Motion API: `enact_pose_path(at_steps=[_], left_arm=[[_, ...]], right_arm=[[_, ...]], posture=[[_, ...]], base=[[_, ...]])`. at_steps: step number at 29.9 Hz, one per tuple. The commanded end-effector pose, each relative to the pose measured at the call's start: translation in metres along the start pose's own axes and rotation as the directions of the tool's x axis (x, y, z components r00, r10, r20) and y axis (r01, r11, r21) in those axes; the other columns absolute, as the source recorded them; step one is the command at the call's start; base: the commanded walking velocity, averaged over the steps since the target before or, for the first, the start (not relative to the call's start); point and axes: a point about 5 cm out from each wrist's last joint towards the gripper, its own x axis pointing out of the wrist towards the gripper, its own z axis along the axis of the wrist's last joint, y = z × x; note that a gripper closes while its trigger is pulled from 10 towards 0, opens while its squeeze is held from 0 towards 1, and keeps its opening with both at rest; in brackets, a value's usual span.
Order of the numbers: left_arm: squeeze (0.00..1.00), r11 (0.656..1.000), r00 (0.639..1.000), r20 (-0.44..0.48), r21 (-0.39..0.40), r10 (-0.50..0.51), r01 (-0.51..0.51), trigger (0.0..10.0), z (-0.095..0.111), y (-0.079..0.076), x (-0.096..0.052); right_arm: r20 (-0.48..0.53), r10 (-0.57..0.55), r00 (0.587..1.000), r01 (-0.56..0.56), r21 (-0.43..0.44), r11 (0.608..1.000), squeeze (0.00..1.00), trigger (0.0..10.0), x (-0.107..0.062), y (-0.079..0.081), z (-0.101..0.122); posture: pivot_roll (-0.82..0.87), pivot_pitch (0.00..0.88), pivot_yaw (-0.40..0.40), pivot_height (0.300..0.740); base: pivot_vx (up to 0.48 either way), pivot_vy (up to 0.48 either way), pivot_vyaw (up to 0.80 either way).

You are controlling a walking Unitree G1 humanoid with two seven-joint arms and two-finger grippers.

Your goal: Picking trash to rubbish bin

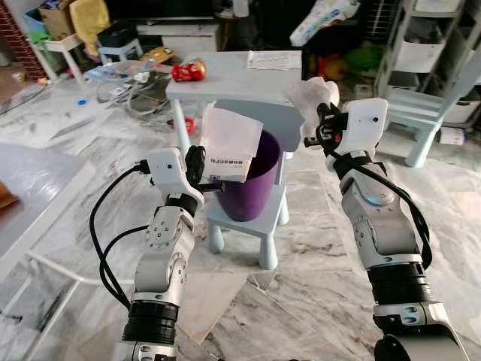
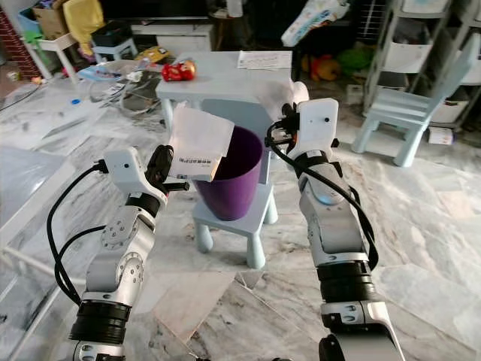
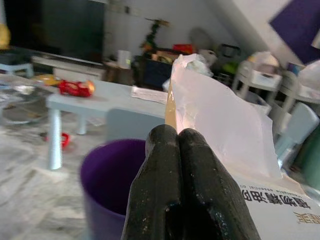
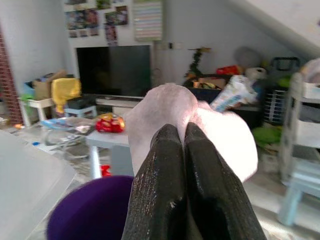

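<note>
Paper trash [image 1: 231,143] and tissue [image 1: 310,96] in clamped claws near purple bin [image 1: 252,184].

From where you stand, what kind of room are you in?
Most likely a family living room where children play. There is a big television against the wall, a small blue table with a matching little chair, and a red toy car lying on the table.
</note>
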Motion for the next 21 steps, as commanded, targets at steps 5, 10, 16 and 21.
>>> enact_pose_path(at_steps=[5, 10, 16, 21], left_arm=[[0.0, 0.999, 1.0, 0.001, 0.036, 0.004, -0.004, 1.1, -0.0009, 0.0024, -0.0004], [0.0, 0.999, 1.0, -0.002, 0.042, -0.001, 0.001, 0.0, -0.001, 0.0034, -0.0003], [0.0, 0.999, 1.0, -0.004, 0.046, -0.002, 0.002, 0.0, -0.002, 0.0031, -0.0012], [0.0, 0.999, 1.0, -0.007, 0.045, -0.004, 0.005, 0.0, -0.0028, 0.0032, -0.0016]], right_arm=[[0.014, 0.005, 1.0, -0.005, -0.004, 1.0, 0.0, 10.0, 0.0001, 0.0001, 0.0029], [0.012, 0.006, 1.0, -0.006, -0.005, 1.0, 0.0, 10.0, -0.0009, 0.0005, 0.0024], [0.012, 0.008, 1.0, -0.008, -0.004, 1.0, 0.0, 10.0, -0.0009, 0.0012, 0.0024], [0.011, 0.008, 1.0, -0.008, -0.004, 1.0, 0.0, 10.0, -0.0014, 0.0011, 0.0019]], posture=[[-0.05, 0.063, 0.072, 0.74], [-0.05, 0.063, 0.074, 0.74], [-0.05, 0.064, 0.073, 0.74], [-0.05, 0.063, 0.072, 0.74]], base=[[0.0, 0.0, 0.0], [0.13, 0.0, 0.0], [0.403, 0.0, 0.0], [0.431, 0.0, 0.0]])
